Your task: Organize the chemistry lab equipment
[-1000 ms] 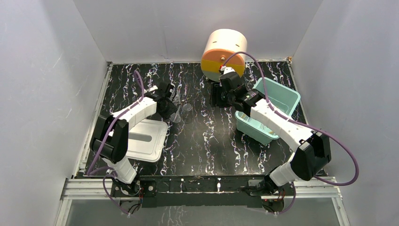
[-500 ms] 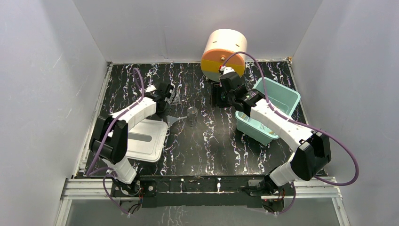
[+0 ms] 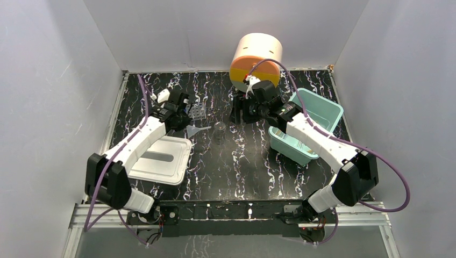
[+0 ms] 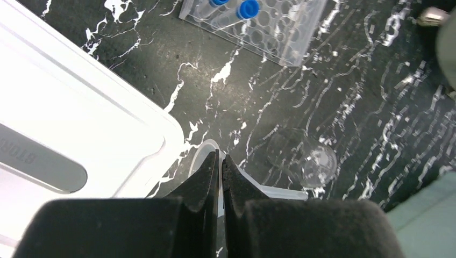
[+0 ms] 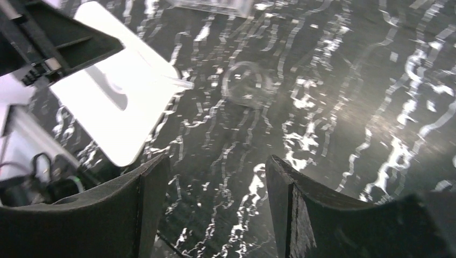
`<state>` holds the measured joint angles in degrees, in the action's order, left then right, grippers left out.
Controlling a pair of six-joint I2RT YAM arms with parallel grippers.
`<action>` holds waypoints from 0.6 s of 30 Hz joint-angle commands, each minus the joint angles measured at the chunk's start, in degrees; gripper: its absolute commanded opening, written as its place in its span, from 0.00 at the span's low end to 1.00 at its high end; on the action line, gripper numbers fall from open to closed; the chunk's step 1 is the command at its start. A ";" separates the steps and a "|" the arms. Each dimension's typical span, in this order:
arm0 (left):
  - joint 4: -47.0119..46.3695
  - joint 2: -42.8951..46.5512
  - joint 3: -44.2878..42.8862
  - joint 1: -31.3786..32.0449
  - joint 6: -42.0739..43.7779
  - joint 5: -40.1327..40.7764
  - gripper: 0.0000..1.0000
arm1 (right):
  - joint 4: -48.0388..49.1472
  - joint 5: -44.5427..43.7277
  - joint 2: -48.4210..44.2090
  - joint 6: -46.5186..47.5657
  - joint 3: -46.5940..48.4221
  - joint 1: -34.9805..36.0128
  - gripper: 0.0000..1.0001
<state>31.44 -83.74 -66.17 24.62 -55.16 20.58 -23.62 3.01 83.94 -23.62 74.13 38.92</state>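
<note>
My left gripper (image 4: pixel 220 161) is shut on the rim of the clear plastic funnel (image 4: pixel 279 192), whose stem points right toward a small clear round vessel (image 4: pixel 304 161). In the top view the left gripper (image 3: pixel 180 119) holds the funnel (image 3: pixel 196 129) just left of the vessel (image 3: pixel 219 130). The clear grid tube rack (image 4: pixel 269 24) with blue-capped tubes (image 4: pixel 248 8) lies beyond it, and also shows in the top view (image 3: pixel 197 110). My right gripper (image 5: pixel 215 204) is open and empty, above the table in front of the drawer unit; in the top view it (image 3: pixel 239 112) is right of the rack.
A white lid (image 3: pixel 161 158) lies at the left, close under the left gripper. A teal bin (image 3: pixel 322 110) stands at the right. The cream-and-orange drawer unit (image 3: pixel 257 59) stands at the back. Grey walls close in three sides.
My left arm has swung out to the left and its gripper has drawn back with the funnel, away from the clear vessel. My right gripper has shifted slightly left.
</note>
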 commanded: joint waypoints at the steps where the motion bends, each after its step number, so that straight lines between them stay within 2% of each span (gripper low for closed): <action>1: 1.67 6.51 0.65 0.25 4.81 -4.54 0.00 | 8.07 15.78 -0.78 1.19 0.55 0.20 0.75; 7: -6.94 10.67 3.49 0.25 15.15 -21.18 0.00 | 8.06 24.63 4.18 -0.77 4.24 0.22 0.79; 10: -11.99 11.90 4.79 0.16 20.73 -29.46 0.00 | 5.01 27.17 7.38 -0.35 6.32 0.21 0.78; 14: -13.88 11.81 5.45 0.17 25.58 -33.54 0.00 | 0.39 35.32 11.19 2.96 8.78 0.32 0.76; 18: -15.11 11.85 5.81 0.16 26.71 -35.46 0.00 | -2.64 37.46 12.23 5.24 9.17 1.42 0.74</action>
<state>19.40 -73.63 -61.19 24.62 -33.04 -8.86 -22.92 33.93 96.55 -21.63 80.25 39.20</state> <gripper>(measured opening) 0.012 0.756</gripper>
